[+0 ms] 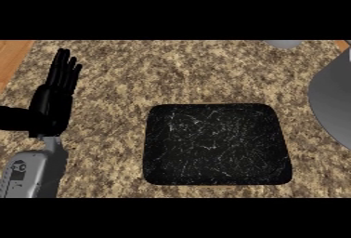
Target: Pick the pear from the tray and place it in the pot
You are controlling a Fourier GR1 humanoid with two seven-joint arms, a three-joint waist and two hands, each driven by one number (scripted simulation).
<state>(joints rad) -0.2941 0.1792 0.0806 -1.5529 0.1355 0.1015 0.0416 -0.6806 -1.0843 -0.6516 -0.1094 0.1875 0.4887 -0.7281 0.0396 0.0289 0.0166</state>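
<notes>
Centrally, black tray on the speckled counter, left hand resting at left, fingers released, straight.

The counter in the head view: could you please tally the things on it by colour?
Black: 2, the tray and the left robot hand
Grey: 2, a large rounded object at the right edge and a small object at the top edge
Total: 4
</notes>
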